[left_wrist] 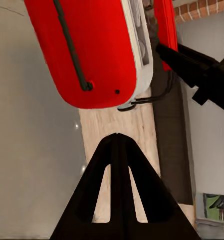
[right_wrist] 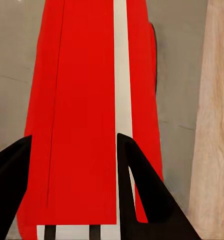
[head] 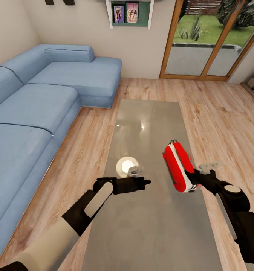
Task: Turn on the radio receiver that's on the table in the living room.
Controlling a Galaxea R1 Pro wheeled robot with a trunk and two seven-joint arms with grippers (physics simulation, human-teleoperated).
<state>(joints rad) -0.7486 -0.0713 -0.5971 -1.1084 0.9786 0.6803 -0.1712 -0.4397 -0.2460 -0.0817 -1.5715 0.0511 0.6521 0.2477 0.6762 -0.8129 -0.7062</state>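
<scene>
Radio (head: pixel 178 166): red, white-trimmed, held clear above the bench (head: pixel 149 226) at its right side, tilted on edge. Right claw (head: pixel 190 180): clamped on the radio's near end, a finger on either flank in the right wrist view. Left claw (head: pixel 145 183): fingers together, empty, pointed at the radio from just beside it. Progress: pick-up done; switching on appears left to do, no lit sign visible. Farther: blue sofa (head: pixel 32 109), wood floor (head: pixel 217 113), glass doors (head: pixel 206 37).

I'm seeing both my arms in matte black with grey oval side panels, my left forearm (head: pixel 48 244) turning beige higher up. My left gripper (left_wrist: pixel 117 142) has black triangular, slotted fingers.
</scene>
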